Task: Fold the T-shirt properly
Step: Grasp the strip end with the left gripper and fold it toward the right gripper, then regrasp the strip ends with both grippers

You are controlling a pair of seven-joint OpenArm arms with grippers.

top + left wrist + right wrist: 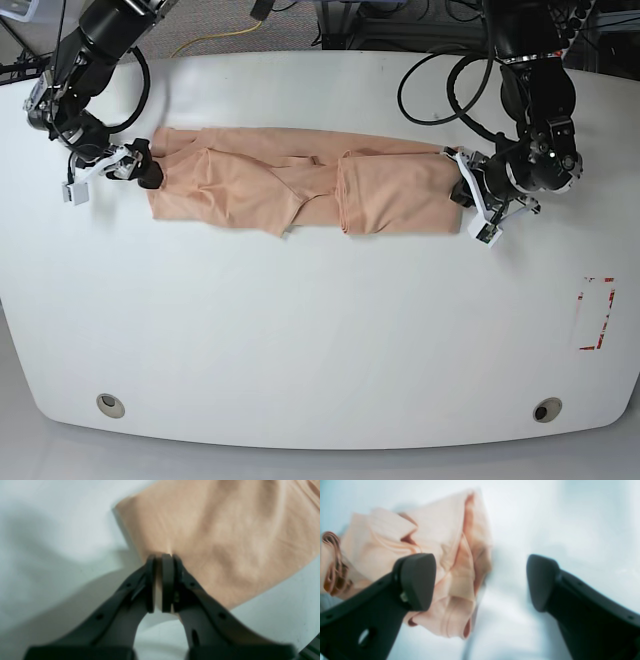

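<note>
The peach T-shirt (300, 185) lies as a long wrinkled band across the far half of the white table (320, 330), folded lengthwise with overlapping flaps. My left gripper (161, 556) is shut on the shirt's edge, and the cloth (225, 542) puckers at the pinch. In the base view that gripper (463, 188) sits at the band's right end. My right gripper (480, 582) stands wide open at the left end (135, 165). One of its fingers (417, 580) is over the bunched cloth (445, 555), and the other is over bare table.
A red-marked rectangle (597, 313) lies near the table's right edge. Two round holes (110, 405) (546, 409) sit near the front edge. Cables (440, 85) loop at the back by the arm on the right.
</note>
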